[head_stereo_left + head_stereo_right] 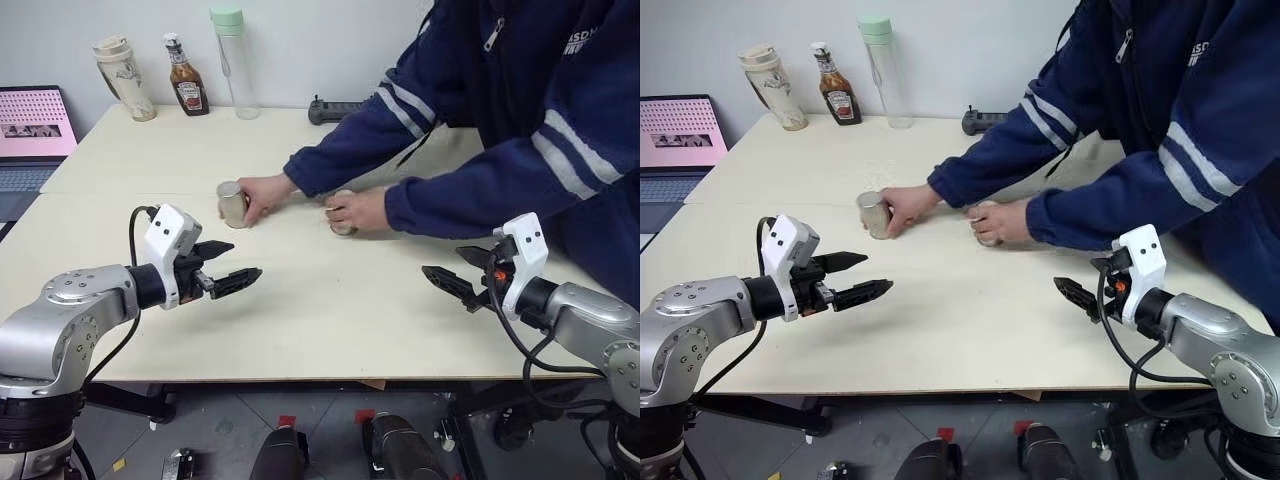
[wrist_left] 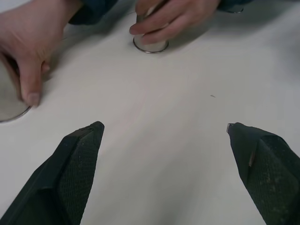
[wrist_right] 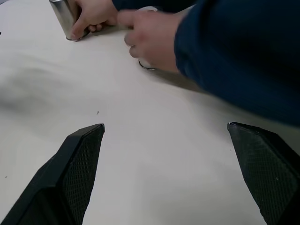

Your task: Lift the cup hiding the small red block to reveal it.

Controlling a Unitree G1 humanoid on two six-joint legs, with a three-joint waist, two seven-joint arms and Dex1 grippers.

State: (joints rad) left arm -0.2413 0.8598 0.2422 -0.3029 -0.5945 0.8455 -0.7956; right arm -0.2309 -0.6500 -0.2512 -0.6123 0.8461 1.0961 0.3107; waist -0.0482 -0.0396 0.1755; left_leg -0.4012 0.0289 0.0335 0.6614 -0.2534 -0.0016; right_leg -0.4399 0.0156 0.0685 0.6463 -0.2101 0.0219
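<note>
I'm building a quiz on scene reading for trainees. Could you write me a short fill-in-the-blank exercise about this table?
1. Each of the person's hands rests on a silver ____.
2. The left pincer hovers over the table with its fingers ____.
3. The ketchup bottle stands at the table's far edge between a beige tumbler and a clear bottle with a ____ cap.

Missing words: cup; open; green

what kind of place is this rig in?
Probably a lab or office test bench: plain light table with a laptop beside it, drink bottles and a ketchup bottle along the white wall.
</note>
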